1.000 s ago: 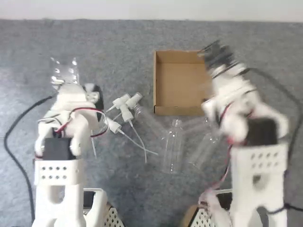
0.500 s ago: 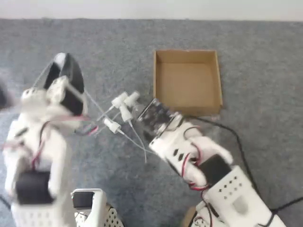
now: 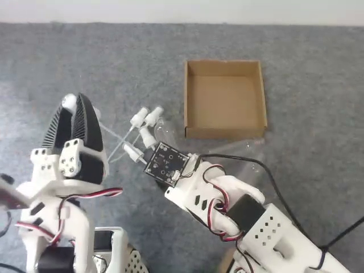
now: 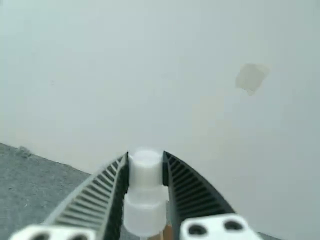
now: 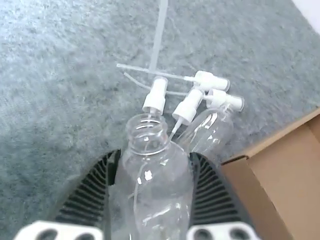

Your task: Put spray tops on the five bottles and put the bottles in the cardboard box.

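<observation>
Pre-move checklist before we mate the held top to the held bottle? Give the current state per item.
1. Grasp of left end effector on spray top: ok, shut on it.
2. Grasp of right end effector on bottle: ok, shut around the body.
3. Neck of the bottle open, with no top on it: ok.
4. Held spray top lined up with the neck: not ok. In the high view the two end effectors are well apart.
5. Dip tube of the held spray top straight: cannot tell.
6. The cardboard box open and empty: ok.
</observation>
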`<action>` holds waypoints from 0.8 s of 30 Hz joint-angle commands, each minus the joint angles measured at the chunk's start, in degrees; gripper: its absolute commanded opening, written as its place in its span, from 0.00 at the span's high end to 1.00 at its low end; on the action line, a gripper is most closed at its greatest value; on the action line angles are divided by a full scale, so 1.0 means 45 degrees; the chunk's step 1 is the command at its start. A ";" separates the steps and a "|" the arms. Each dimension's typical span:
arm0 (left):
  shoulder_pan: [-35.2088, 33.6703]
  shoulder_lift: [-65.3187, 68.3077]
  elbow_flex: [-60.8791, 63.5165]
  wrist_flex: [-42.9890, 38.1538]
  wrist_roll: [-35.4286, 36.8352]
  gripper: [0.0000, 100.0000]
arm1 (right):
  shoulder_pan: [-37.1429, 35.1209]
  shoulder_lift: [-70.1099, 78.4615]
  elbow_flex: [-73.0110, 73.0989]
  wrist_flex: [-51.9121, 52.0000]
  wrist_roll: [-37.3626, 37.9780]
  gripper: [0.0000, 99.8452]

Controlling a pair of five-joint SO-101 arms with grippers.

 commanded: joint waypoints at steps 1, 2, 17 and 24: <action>0.0547 -0.0156 0.0576 -0.0742 0.0117 0.99 | 0.0147 -0.0381 -0.0117 -0.0635 -0.0137 0.99; 0.0821 -0.0156 0.0654 -0.0801 0.0117 0.99 | 0.0147 -0.0381 -0.0117 -0.0635 -0.0137 0.99; 0.1954 -0.0234 0.0635 -0.0742 0.0020 0.99 | 0.1670 -0.0244 -0.0098 -0.0635 -0.0684 0.99; 0.1993 -0.0234 0.0186 -0.1016 0.0020 0.99 | 0.1651 -0.0244 -0.0098 -0.0596 -0.0801 0.99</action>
